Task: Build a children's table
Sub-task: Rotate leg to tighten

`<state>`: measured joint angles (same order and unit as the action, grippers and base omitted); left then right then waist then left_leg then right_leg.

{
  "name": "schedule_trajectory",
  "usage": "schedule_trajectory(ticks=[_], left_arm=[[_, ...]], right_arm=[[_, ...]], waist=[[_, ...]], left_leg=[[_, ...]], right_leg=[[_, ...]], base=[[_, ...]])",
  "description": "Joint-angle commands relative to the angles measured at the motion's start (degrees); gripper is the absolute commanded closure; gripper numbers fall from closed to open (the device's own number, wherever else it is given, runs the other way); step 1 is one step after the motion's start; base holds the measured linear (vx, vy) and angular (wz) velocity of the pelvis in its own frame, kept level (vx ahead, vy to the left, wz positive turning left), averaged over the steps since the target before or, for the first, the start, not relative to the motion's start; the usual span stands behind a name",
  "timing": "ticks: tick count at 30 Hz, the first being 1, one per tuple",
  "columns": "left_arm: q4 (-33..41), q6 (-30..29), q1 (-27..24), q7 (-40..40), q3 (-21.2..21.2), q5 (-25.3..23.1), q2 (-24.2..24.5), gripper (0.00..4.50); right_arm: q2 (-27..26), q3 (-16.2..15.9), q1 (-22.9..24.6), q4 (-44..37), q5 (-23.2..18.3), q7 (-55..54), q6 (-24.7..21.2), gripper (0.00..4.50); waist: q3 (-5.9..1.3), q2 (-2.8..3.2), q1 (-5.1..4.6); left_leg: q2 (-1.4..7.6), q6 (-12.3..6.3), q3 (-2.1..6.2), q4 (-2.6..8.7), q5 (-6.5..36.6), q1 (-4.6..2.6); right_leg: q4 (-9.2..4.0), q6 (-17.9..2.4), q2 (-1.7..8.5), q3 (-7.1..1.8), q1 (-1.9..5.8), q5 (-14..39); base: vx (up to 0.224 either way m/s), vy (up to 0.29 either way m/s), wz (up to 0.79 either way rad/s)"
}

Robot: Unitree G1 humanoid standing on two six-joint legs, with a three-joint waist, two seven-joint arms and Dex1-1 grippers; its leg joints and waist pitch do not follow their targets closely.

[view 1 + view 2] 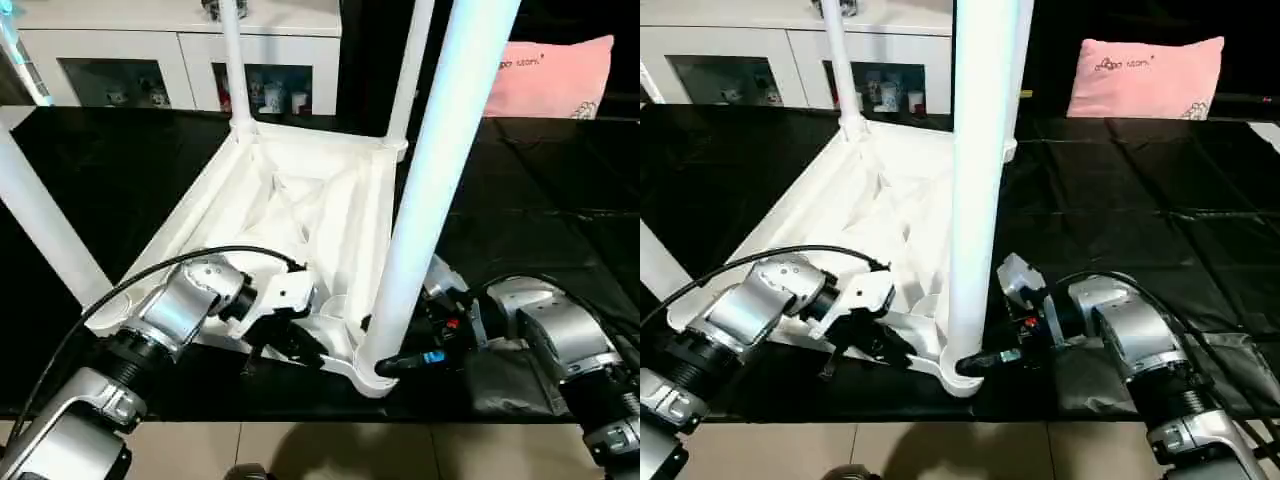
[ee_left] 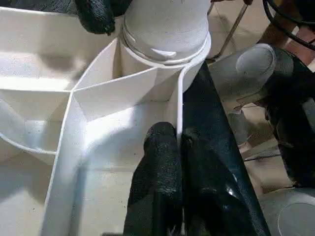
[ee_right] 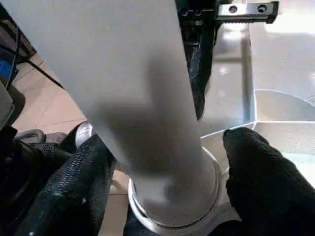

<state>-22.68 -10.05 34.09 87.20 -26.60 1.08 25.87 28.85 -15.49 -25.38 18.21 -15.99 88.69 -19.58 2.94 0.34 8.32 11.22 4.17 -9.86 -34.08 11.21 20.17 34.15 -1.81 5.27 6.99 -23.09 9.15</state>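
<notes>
The white tabletop point(image 1: 300, 200) lies upside down on the black table, its ribbed underside facing up. Four white legs stand in its corner sockets: near right point(image 1: 440, 170), near left point(image 1: 40, 220), far left point(image 1: 233, 60) and far right point(image 1: 410, 70). My left gripper point(image 2: 179, 142) is shut on the thin rim wall of the tabletop, close to the near-right socket. My right gripper point(image 3: 170, 147) straddles the base of the near-right leg point(image 3: 147, 98), one black finger point(image 3: 261, 172) on each side just above the socket collar. Its jaws stand open around the leg.
The black cover point(image 1: 560, 200) spreads to the right of the tabletop. A white glass-doored cabinet point(image 1: 130, 50) stands behind and a pink cushion point(image 1: 555, 75) at the back right. The table's front edge runs just below my arms, with tiled floor point(image 1: 330, 450) beyond.
</notes>
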Motion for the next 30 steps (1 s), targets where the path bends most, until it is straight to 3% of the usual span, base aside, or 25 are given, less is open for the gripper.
schedule_trajectory(ticks=[1, 4, 8, 9, 13, 18, 21, 25, 30], left_arm=[[2.2, 0.8, 0.6, 2.8, -0.9, 1.4, -0.5, 4.5], [2.1, 0.8, 0.4, 2.7, -0.9, 1.4, -0.4, 4.5], [2.2, 0.5, 0.4, 2.5, -0.9, 1.4, -0.3, 4.5], [2.2, 0.5, 0.3, 2.5, -0.9, 1.4, -0.3, 4.5], [2.6, -1.9, -0.1, 0.8, 0.0, 1.9, -0.7, 4.5], [3.1, -7.3, -0.2, -7.7, 2.7, 1.4, -3.6, 4.5], [3.3, -9.7, -0.2, -12.1, 3.7, 0.9, -5.4, 4.5], [2.1, -15.3, 0.6, -21.5, 6.1, 0.2, -10.9, 4.5], [-0.7, -19.7, 2.8, -34.2, 9.5, -0.4, -18.8, 4.5]], right_arm=[[0.5, 0.0, -0.7, 0.1, 0.0, 0.2, 0.4, 1.33], [0.5, -0.2, -0.6, -0.1, 0.0, 0.5, 0.3, 1.66], [0.5, -0.4, -0.6, -0.1, -0.2, 0.6, 0.3, 1.76], [0.5, -0.4, -0.4, -0.2, -0.2, 0.5, 0.3, 2.05], [-0.8, 0.5, 0.7, -1.1, -0.9, -1.8, -0.5, 2.19], [-5.7, 2.5, 1.6, 0.3, 2.7, -15.7, 0.3, 2.35], [-7.5, 2.9, 1.7, 1.2, 4.5, -21.3, 0.5, 2.42], [-12.2, 3.7, 1.7, 2.2, 6.7, -31.8, -2.0, 2.46], [-20.9, 6.4, 0.0, 5.9, 10.8, -50.6, -2.8, 2.52]], waist=[[-4.1, -0.29, -0.27], [-4.09, -0.32, -0.27], [-4.1, -0.32, -0.27], [-4.07, -0.33, -0.29], [-4.06, -0.07, -0.34], [-3.87, 0.31, -0.83], [-3.59, 0.07, -2.08], [-3.8, -0.12, -3.26], [-3.88, -0.12, -3.99]], left_leg=[[2.42, -3.21, 0.43, 3.82, 8.4, 0.02], [2.42, -3.24, 0.42, 3.81, 8.4, 0.0], [2.39, -3.35, 0.42, 3.79, 8.2, 0.03], [2.39, -3.25, 0.41, 3.8, 8.4, 0.0], [2.42, -2.94, 0.46, 3.85, 8.8, -0.1], [2.19, -1.29, 0.63, 4.07, 11.1, -0.13], [1.82, -0.16, 0.84, 4.2, 13.3, -0.11], [1.7, -0.89, 0.73, 3.94, 10.3, 0.27], [1.3, -1.36, 0.67, 3.82, 10.2, 0.11]], right_leg=[[-3.85, -10.0, 3.86, -3.47, 3.47, 16.0], [-3.83, -10.1, 3.86, -3.49, 3.46, 15.8], [-3.83, -10.0, 3.85, -3.46, 3.47, 16.0], [-3.9, -9.9, 3.85, -3.46, 3.45, 16.5], [-3.94, -9.8, 3.83, -3.47, 3.43, 16.7], [-4.38, -8.8, 3.81, -3.31, 3.46, 19.6], [-5.26, -6.5, 3.96, -2.95, 3.63, 25.9], [-4.93, -7.0, 3.69, -3.04, 3.68, 22.4], [-5.46, -6.1, 3.57, -2.78, 3.51, 24.4]], base=[[0.0, 0.0, 0.0], [0.0, 0.0, 0.0], [0.0, 0.0, 0.0], [0.0, 0.0, 0.0], [0.0, 0.0, 0.0], [0.0, 0.0, 0.0], [0.0, 0.0, 0.0], [0.0, 0.0, 0.0], [0.0, 0.0, 0.0]])
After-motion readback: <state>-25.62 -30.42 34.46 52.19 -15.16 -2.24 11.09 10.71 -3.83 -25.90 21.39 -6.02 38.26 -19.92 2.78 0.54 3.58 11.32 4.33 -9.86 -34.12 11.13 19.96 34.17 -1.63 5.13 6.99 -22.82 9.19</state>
